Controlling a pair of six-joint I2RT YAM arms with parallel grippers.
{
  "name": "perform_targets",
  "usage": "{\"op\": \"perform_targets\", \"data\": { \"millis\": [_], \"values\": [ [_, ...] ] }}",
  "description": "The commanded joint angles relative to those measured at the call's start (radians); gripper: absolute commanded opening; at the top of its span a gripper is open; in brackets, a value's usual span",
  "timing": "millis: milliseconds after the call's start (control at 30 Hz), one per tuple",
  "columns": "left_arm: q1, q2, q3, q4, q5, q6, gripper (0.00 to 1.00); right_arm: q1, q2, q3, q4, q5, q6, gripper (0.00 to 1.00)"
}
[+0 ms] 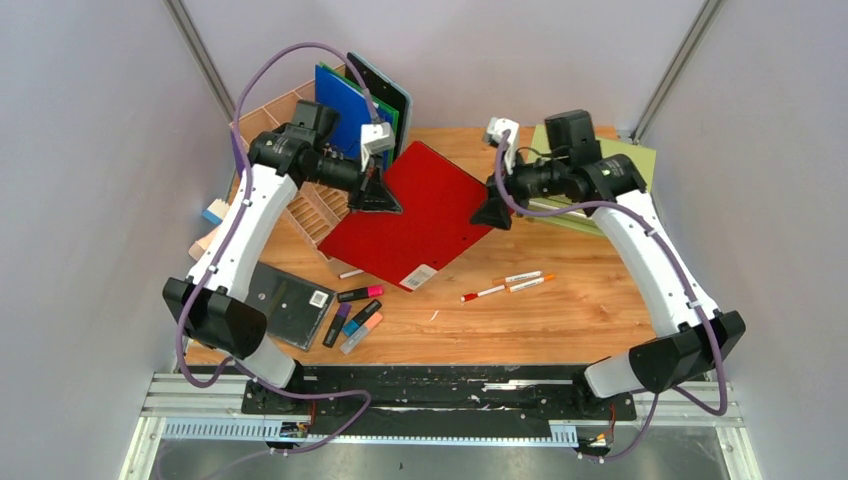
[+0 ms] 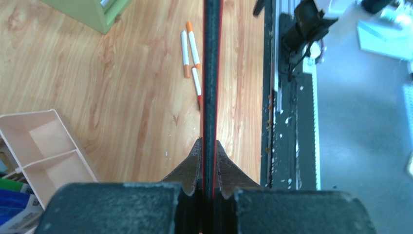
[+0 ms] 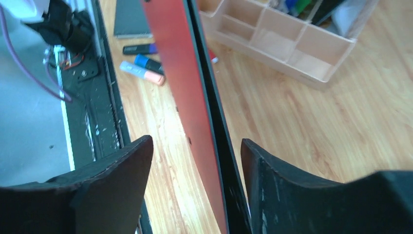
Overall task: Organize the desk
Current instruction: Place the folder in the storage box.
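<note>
A red folder (image 1: 415,215) with a black spine hangs tilted above the middle of the desk (image 1: 560,320), held by its upper-left edge. My left gripper (image 1: 385,200) is shut on the middle of that edge; in the left wrist view both pads press the folder's thin edge (image 2: 212,73) just past the gripper (image 2: 208,146). My right gripper (image 1: 492,215) is at the folder's right corner and stands open. In the right wrist view the folder (image 3: 180,73) passes between the spread fingers of that gripper (image 3: 196,140), nearer the right finger (image 3: 272,175).
A beige compartment organizer (image 1: 300,190) stands at the back left with blue and green folders (image 1: 345,105) upright in it. A green cabinet (image 1: 600,165) sits back right. Pens (image 1: 510,285), highlighters (image 1: 355,315) and a black pad (image 1: 290,300) lie near the black front rail (image 1: 440,385).
</note>
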Motion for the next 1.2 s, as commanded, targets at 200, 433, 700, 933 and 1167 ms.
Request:
{"op": "perform_targets", "data": {
  "millis": [200,433,700,933,1167],
  "values": [
    [0.214,-0.142,-0.168,0.752,0.381,-0.665,0.00,-0.239,-0.134,-0.049,0.328,-0.258,0.262,0.76],
    [0.230,-0.227,-0.385,1.371,0.387,-1.154,0.00,-0.239,-0.158,-0.169,0.540,-0.336,0.402,0.84],
    [0.227,-0.256,-0.415,1.334,0.360,-1.135,0.00,-0.236,-0.094,-0.188,0.695,-0.392,0.553,0.86],
    [0.203,-0.264,-0.443,1.321,0.351,-1.119,0.00,-0.160,-0.025,-0.136,0.756,-0.429,0.583,0.85],
    [0.196,-0.251,-0.443,1.296,0.343,-1.096,0.00,-0.110,0.013,-0.098,0.757,-0.496,0.584,0.45]
  ]
}}
